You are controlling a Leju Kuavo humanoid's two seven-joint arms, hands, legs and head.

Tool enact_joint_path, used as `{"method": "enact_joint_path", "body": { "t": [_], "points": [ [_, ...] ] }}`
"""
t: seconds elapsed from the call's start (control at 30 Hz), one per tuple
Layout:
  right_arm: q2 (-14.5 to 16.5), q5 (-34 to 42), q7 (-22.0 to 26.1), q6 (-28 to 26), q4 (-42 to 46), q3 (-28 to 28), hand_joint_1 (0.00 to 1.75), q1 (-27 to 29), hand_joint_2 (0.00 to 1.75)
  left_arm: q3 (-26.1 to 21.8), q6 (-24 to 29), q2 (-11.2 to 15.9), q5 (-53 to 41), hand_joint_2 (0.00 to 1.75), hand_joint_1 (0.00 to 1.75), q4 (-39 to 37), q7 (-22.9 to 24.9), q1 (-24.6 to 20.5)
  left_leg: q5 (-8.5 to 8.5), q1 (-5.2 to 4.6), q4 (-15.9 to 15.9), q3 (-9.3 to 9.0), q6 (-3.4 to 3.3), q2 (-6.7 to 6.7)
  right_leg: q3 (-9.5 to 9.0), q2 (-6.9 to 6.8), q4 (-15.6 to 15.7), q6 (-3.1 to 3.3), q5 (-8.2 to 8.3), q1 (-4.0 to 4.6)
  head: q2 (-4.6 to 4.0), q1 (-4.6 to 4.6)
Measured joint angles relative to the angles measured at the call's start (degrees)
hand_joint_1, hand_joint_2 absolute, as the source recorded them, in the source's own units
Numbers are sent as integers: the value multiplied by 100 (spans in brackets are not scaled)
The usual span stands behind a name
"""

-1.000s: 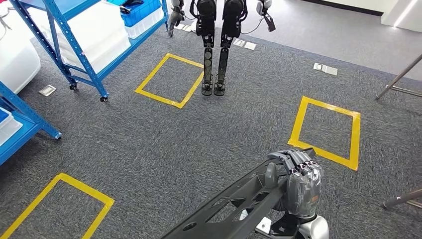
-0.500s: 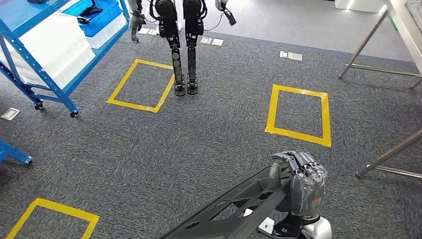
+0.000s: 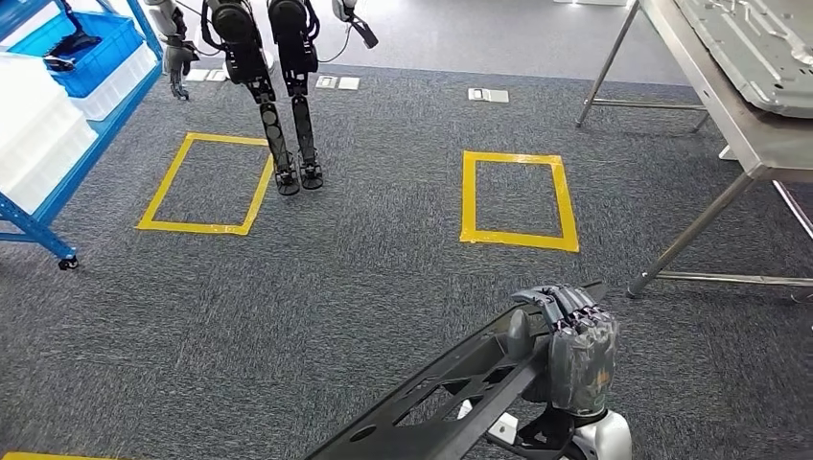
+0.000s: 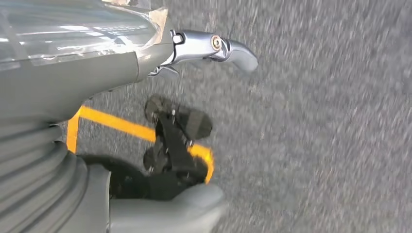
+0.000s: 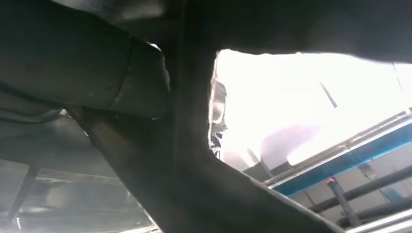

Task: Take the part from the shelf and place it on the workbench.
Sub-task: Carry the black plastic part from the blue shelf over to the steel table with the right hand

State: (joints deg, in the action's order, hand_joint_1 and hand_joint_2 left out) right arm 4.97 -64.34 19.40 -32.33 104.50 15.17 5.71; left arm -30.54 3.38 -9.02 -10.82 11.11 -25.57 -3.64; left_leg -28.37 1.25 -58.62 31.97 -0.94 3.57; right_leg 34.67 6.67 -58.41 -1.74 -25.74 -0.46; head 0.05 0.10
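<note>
Black and pierced with long cut-outs, the part (image 3: 451, 393) runs as a flat bar from the lower edge of the head view up and to the right, where its far end sits inside the right robot hand (image 3: 573, 347). That robot hand is wrapped around the bar near its upper end, dark fingers (image 3: 566, 305) curled over the top edge and the thumb pressed against the near side, so the part is carried above the grey carpet (image 3: 364, 287) rather than resting on anything. In the right wrist view the same dark bar (image 5: 194, 160) crosses close in front of the lens (too near and too shadowed to show any detail of the grip). The left robot hand (image 4: 145, 58) appears in the left wrist view above the carpet, one silver finger (image 4: 218, 48) stretched out and nothing in it. The tabletop (image 3: 738, 115), of bare metal on slanted legs, stands at the upper right, well apart from the part, with a pale grey panel (image 3: 757, 43) lying on it. A yellow tape rectangle (image 3: 516, 240) marks the floor between the part and the tabletop. Another humanoid robot (image 3: 273, 67) stands by a blue shelf (image 3: 58, 182) at the upper left.
</note>
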Motion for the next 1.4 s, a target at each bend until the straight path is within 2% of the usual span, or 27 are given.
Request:
{"method": "enact_joint_path", "body": {
  "t": [0.03, 0.1, 0.17, 0.2, 0.23, 0.3, 0.33, 0.4, 0.47, 0.5, 0.57, 0.63, 0.7, 0.73, 0.77, 0.8, 0.87, 0.93, 1.0, 1.07, 1.13, 1.2, 1.23, 1.27, 1.3, 1.33, 1.4],
  "points": [
    [2, 19, 3, -4, -17, -1, 175, -6, 0, -7, 6, 2, 0, 175, 0, 1, -5, -3, 25, -2, 33, -15, -50, -79, 64, -110, -110, -14, -55, 1, 0, 16],
    [3, 55, 16, -12, -51, -1, 175, -31, 0, -25, 15, 9, -1, 175, 0, 2, -9, -3, 54, -14, 78, -38, -119, -243, 339, -438, -672, -5, -337, -3, 0, 52],
    [3, 83, 25, -13, -86, -2, 175, -45, 0, -39, 16, 16, -3, 175, 0, 2, -9, 0, 51, -39, 80, -35, -137, -411, 708, -572, -1429, -15, -656, -23, 0, 71],
    [2, 90, 25, -13, -105, -4, 175, -42, 0, -43, 16, 20, -3, 175, 0, 2, -9, 0, 47, -47, 79, -32, -136, -493, 805, -588, -1634, -45, -717, -36, 0, 70],
    [2, 96, 25, -13, -124, -5, 175, -38, 0, -46, 16, 22, -4, 175, 0, 2, -9, -2, 42, -50, 78, -32, -133, -568, 789, -606, -1621, -90, -689, -50, -1, 72],
    [2, 101, 26, -13, -148, -7, 175, -36, 0, -52, 16, 25, -5, 175, 0, 2, -9, -9, 25, -51, 77, -49, -111, -698, 407, -728, -934, -190, -434, -80, -1, 74],
    [3, 104, 28, -13, -153, -7, 175, -38, 0, -55, 17, 27, -8, 175, 0, 3, -8, -11, 7, -63, 73, -63, -87, -749, 178, -866, -511, -209, -293, -79, 0, 75],
    [7, 108, 43, -15, -161, -7, 175, -46, 0, -67, 21, 33, -21, 175, 0, 4, -4, -11, -35, -90, 67, -103, -18, -846, -100, -1060, -13, -161, -115, -40, 0, 68],
    [11, 108, 61, -18, -175, -9, 175, -50, 0, -81, 26, 34, -37, 175, 0, 5, 2, -19, -61, -90, 78, -149, 48, -958, -119, -1003, 39, -75, -61, 6, -1, 63],
    [15, 108, 71, -19, -180, -10, 175, -48, 0, -85, 27, 33, -43, 175, 0, 5, 4, -27, -83, -69, 67, -161, 81, -962, -122, -933, 53, -35, -43, -27, -1, 58],
    [28, 108, 84, -22, -186, -15, 175, -51, 0, -90, 28, 34, -45, 175, 0, 6, 5, -36, -266, -30, -163, -86, 131, -739, -143, -808, 83, 70, -13, -81, -1, 36],
    [46, 108, 87, -24, -197, -20, 175, -57, 0, -93, 30, 37, -48, 175, 0, 5, 7, -23, -645, -12, -846, 224, 150, -429, -152, -689, 90, 156, -3, -83, 0, 0],
    [52, 108, 91, -24, -219, -23, 175, -55, 0, -97, 30, 38, -49, 175, 0, 4, 11, -3, -873, -9, -1503, 570, 161, -346, -152, -545, 87, 180, -3, -52, 0, -15],
    [52, 107, 95, -24, -228, -24, 175, -54, 0, -100, 30, 39, -49, 175, 0, 4, 13, 2, -820, -8, -1569, 629, 162, -340, -156, -468, 82, 179, -3, -44, 0, -16],
    [52, 104, 98, -24, -235, -25, 175, -54, 0, -103, 30, 40, -48, 175, 0, 5, 14, 5, -649, 0, -1398, 573, 162, -330, -161, -386, 72, 178, -4, -43, -1, -17],
    [53, 100, 103, -26, -238, -26, 175, -55, 0, -107, 30, 43, -47, 175, 0, 5, 17, 4, -411, 19, -1039, 423, 167, -278, -164, -307, 55, 173, -7, -45, -1, -18],
    [60, 92, 108, -34, -238, -30, 175, -60, 0, -111, 32, 45, -47, 175, 0, 4, 37, 3, -108, 73, -346, 126, 183, -11, -133, -168, 2, 139, -20, -26, 0, -16],
    [69, 87, 112, -49, -234, -38, 175, -62, 0, -113, 37, 45, -51, 175, 0, 2, 56, 0, -79, 71, -121, 43, 163, 133, -61, -59, -17, 70, -8, -3, 1, -11],
    [74, 85, 122, -60, -231, -50, 175, -58, 0, -113, 39, 40, -55, 175, 0, 2, 57, -8, -37, 32, -84, 41, 76, 1, 8, 14, -6, -7, 25, -9, 0, -10],
    [74, 104, 149, -65, -230, -62, 175, -66, 0, -115, 43, 39, -55, 175, 0, 4, 55, -13, 13, 21, -22, 26, -28, -141, 134, -198, -189, -38, -69, -13, -1, 2],
    [74, 137, 192, -67, -232, -66, 175, -87, 0, -122, 51, 48, -55, 175, 0, 6, 52, -11, 31, 3, 9, 22, -88, -296, 428, -504, -778, -21, -365, -19, 0, 26],
    [73, 169, 223, -69, -245, -66, 175, -94, 0, -131, 67, 51, -56, 175, 0, 6, 51, -7, 26, -21, 8, 32, -103, -467, 757, -585, -1474, -34, -645, -33, 0, 37],
    [72, 186, 232, -71, -254, -67, 175, -92, 0, -133, 75, 51, -57, 175, 0, 6, 52, -7, 24, -27, 8, 36, -103, -549, 806, -598, -1605, -66, -680, -40, -1, 36],
    [72, 200, 241, -74, -261, -67, 175, -91, 0, -134, 79, 51, -59, 175, 0, 6, 52, -9, 21, -30, 7, 36, -99, -625, 734, -621, -1506, -111, -629, -45, -1, 37],
    [71, 212, 252, -78, -266, -68, 175, -92, 0, -135, 82, 51, -61, 175, 0, 6, 52, -11, 15, -29, 7, 30, -91, -692, 543, -673, -1180, -157, -511, -53, -1, 37],
    [71, 219, 264, -81, -267, -68, 175, -95, 0, -135, 83, 51, -61, 175, 0, 6, 52, -13, 7, -33, 5, 18, -76, -752, 294, -802, -739, -185, -377, -57, -1, 39],
    [73, 225, 279, -88, -268, -68, 175, -106, 0, -136, 86, 51, -62, 175, 0, 6, 52, -10, -30, -61, -3, -17, -15, -858, -70, -1030, -114, -157, -165, -17, -1, 38]
  ]
}}
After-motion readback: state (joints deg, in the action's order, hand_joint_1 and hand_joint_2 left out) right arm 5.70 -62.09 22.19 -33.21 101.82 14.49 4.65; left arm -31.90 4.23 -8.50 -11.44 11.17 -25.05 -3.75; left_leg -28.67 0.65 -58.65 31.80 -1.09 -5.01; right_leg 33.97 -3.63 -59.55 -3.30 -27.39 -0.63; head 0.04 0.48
